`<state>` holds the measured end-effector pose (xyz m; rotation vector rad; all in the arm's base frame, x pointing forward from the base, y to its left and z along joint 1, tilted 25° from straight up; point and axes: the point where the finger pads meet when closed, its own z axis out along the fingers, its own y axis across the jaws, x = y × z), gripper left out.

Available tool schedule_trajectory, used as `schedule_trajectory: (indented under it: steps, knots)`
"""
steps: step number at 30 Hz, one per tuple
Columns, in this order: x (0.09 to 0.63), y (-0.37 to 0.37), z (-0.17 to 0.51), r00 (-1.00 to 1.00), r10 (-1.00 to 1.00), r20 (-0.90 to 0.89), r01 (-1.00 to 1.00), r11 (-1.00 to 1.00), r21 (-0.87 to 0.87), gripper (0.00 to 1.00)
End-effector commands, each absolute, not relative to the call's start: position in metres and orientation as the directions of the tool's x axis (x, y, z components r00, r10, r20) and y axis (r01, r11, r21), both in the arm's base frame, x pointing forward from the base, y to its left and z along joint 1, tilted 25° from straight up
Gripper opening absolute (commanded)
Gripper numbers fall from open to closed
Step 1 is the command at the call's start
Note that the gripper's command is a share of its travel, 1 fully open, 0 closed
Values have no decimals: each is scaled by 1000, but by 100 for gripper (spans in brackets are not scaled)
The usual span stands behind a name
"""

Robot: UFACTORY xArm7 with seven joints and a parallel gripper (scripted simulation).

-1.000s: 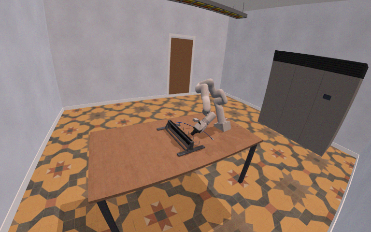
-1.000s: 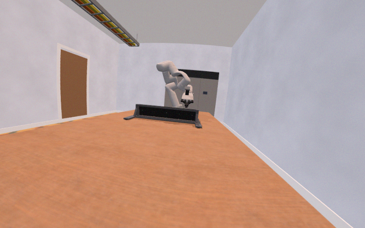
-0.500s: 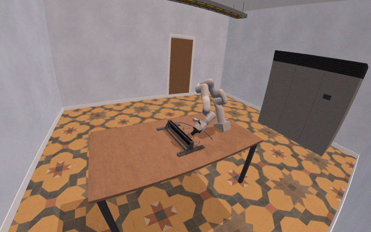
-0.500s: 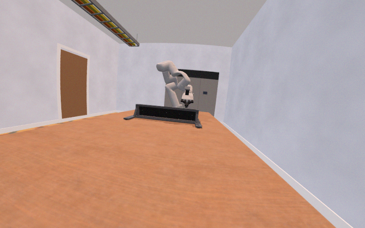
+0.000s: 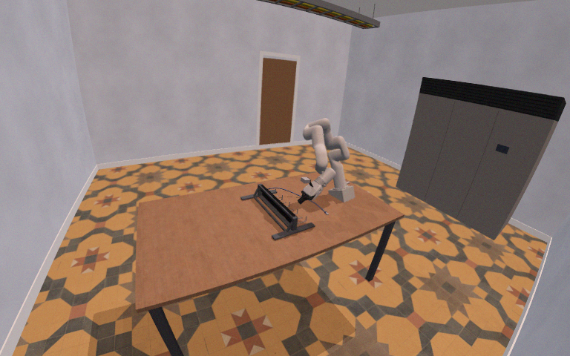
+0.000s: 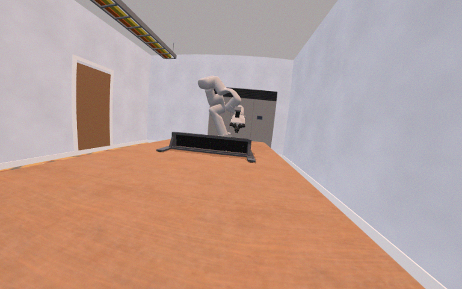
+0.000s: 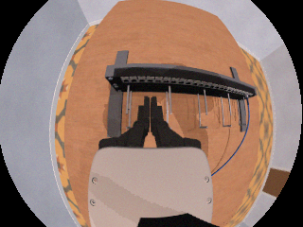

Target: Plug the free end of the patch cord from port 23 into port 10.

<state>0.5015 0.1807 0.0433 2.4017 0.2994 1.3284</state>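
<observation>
Patterned floor tiles, pale walls, one brown door; before them a wooden table. Top view: one rack, on its feet; one blue patch cord, running from the rack's far end past my gripper, its free plug lying near the arm's base. Exterior view: gripper behind the rack and above it, fingers together; cord hidden. Wrist view: fingers closed on nothing, pointing at the port side between wire guides; cord at right, plug out of sight. Step in hand, as I judge it: fetching the plug. I should back off from the guides, open beside the plug, grip its body squarely with the latch kept up, leave slack, then line up on port 10 and push straight, lest the loose rack slide.
</observation>
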Motion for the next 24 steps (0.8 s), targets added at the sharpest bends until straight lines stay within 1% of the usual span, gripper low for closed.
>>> schedule_trajectory:
  steps: [1, 5, 7, 13, 24]
  knots:
    - [467, 191, 66, 528, 359, 769, 3, -907, 421, 0]
    - [445, 197, 78, 528, 359, 769, 3, -907, 421, 0]
    - [445, 197, 78, 528, 359, 769, 3, -907, 421, 0]
    - [420, 203, 92, 528, 359, 769, 3, -907, 421, 0]
    - [416, 203, 95, 528, 359, 769, 3, -907, 421, 0]
